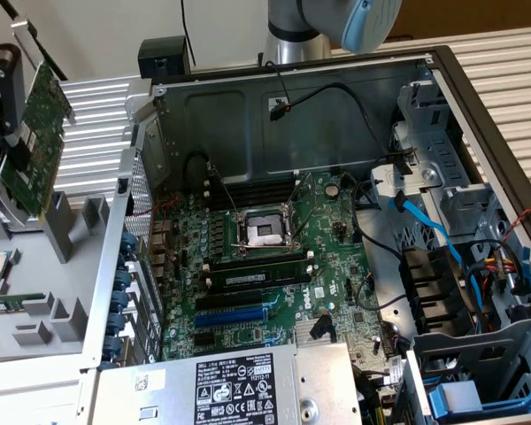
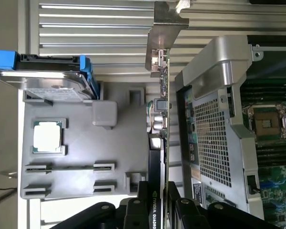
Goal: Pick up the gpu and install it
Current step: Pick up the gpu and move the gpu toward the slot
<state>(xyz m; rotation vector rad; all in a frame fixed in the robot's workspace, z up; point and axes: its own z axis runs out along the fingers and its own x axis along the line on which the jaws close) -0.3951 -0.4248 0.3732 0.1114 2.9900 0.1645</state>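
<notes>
The gpu is a green card that hangs tilted in the air at the exterior view's far left, outside the open computer case. My gripper is shut on it. In the wrist view the gpu is edge-on, its silver end bracket pointing away from me. The black cooler with a white label sits between my gripper's fingers. The card hangs over the gap between the grey holder and the case wall.
The green motherboard lies inside the case with black and blue card slots near the power supply. A grey holder carries a CPU and a blue-framed drive. Cables crowd the case's right side.
</notes>
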